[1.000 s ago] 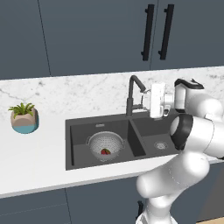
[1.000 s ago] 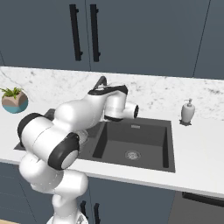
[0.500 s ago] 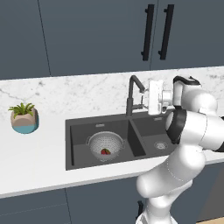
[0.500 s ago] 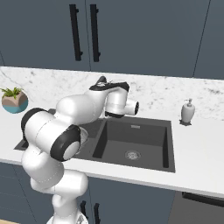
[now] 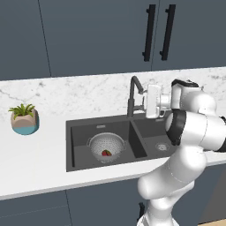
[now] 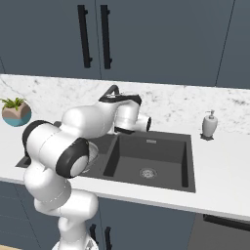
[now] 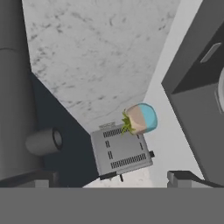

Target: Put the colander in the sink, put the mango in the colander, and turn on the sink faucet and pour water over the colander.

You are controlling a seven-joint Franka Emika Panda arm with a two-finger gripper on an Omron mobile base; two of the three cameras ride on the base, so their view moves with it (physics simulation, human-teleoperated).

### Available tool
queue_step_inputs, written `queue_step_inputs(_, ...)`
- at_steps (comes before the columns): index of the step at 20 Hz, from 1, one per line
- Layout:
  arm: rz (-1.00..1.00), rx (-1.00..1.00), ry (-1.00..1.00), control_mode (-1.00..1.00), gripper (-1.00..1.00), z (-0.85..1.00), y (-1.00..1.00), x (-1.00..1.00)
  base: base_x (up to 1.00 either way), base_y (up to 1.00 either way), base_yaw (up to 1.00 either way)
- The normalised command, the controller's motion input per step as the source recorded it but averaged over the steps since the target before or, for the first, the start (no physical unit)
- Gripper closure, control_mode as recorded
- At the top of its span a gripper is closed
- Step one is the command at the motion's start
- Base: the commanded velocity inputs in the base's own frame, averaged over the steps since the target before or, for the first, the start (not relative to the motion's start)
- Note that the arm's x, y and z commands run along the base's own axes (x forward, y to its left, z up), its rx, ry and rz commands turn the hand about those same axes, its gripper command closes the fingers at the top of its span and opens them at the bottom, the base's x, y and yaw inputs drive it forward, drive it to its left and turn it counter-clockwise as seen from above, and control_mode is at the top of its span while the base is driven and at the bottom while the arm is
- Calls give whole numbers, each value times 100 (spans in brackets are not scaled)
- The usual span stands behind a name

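Note:
The silver colander (image 5: 106, 146) sits in the left basin of the dark sink (image 5: 75, 132), and the small reddish mango (image 5: 106, 153) lies inside it. Behind the divider between the basins rises the dark sink faucet (image 5: 132, 96). My gripper (image 5: 143, 102) hangs level just right of the faucet's post, pointing left at it. In the hand view the gripper (image 7: 109, 178) is open, its fingertips (image 7: 181, 177) far apart and empty. There the faucet (image 7: 15, 105) post and a short stub (image 7: 43, 141) stand at the left, by the left fingertip. No water shows.
A potted plant (image 5: 24, 120) stands on the counter left of the sink. On the counter right of the sink is a white soap dispenser (image 6: 210, 124). The hand view shows a silver toaster (image 7: 122, 151) beyond the plant (image 7: 140, 118). Dark cabinets hang above the marble backsplash.
The hand stays beside the faucet, shifted only slightly left. The arm's elbow has swung a little while the colander and mango lie as before.

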Motion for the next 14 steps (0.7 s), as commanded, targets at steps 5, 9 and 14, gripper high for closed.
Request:
queue_step_inputs(5,0,0,-1,-100,-100,-15,0,37,0,0,0)
queue_step_inputs(9,0,0,0,-100,-100,-4,0,44,0,0,0)
queue_step_inputs(14,0,0,0,-100,-100,-7,0,39,0,0,0)
